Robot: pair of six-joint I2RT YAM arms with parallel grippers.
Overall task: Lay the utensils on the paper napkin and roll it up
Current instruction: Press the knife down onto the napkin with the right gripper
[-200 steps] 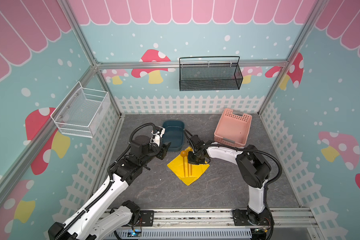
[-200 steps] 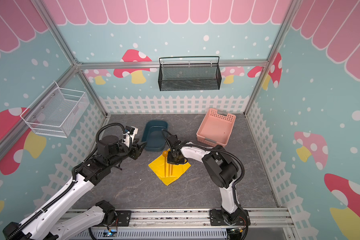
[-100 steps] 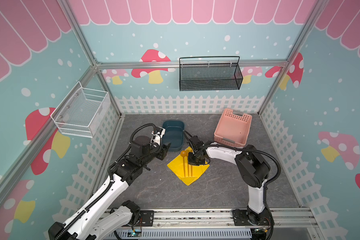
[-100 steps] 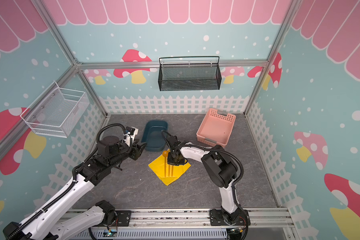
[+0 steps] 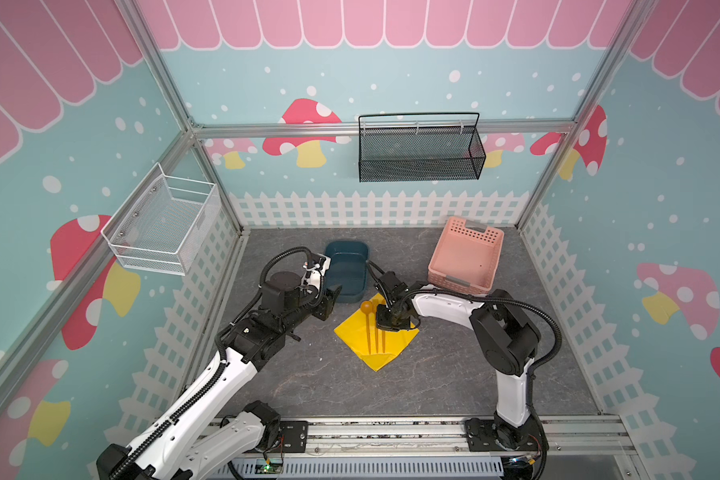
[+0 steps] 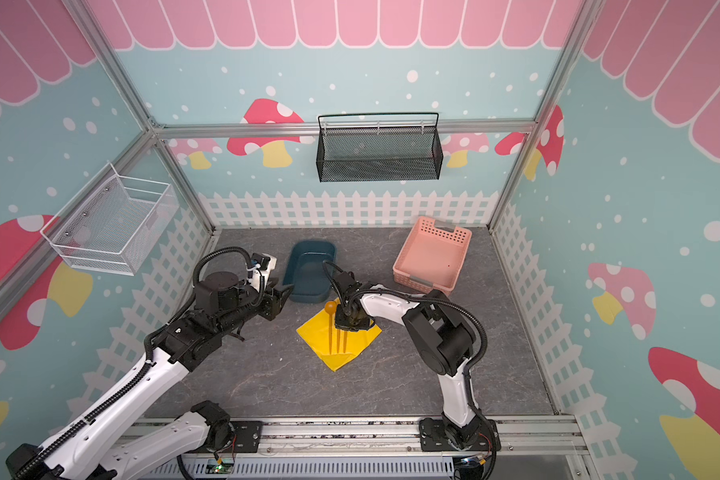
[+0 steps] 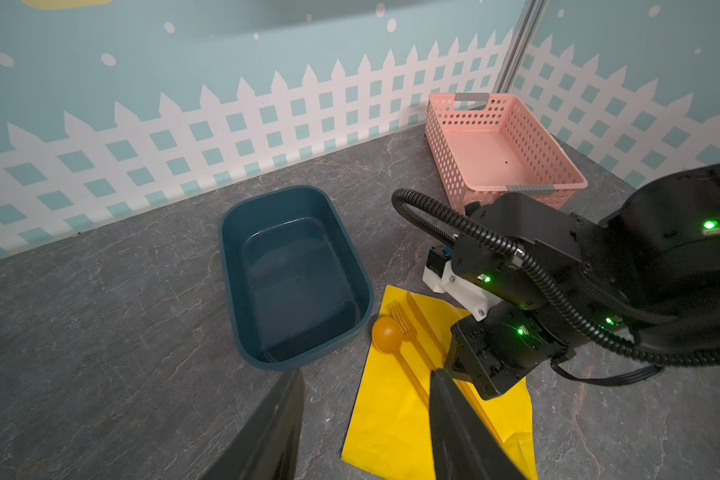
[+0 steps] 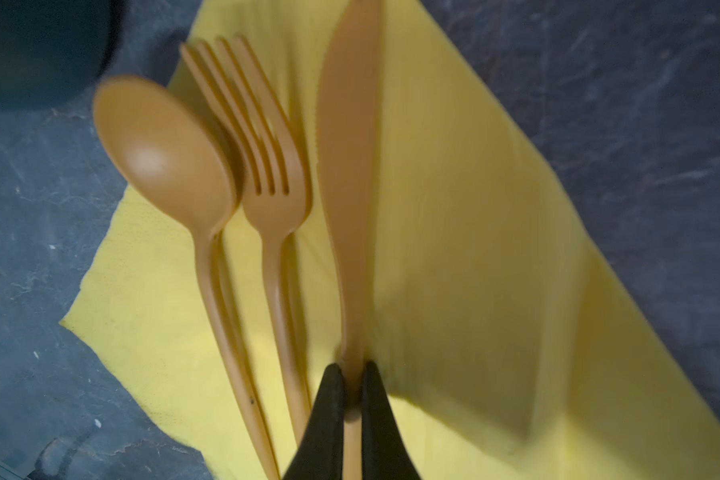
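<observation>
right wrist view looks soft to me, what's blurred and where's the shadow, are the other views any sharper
Right wrist view: spoon and fork slightly soft, knife soft-edged, a dim shadow over the napkin beside the right gripper. Left wrist view: crisp, small green lights glaring on the right arm. Both top views: evenly lit, sharp.

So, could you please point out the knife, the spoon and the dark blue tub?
knife (image 8: 348, 145): right wrist view, middle of the blade.
spoon (image 8: 159, 162): right wrist view, middle of the bowl.
dark blue tub (image 7: 296, 282): left wrist view, bare inner floor.
</observation>
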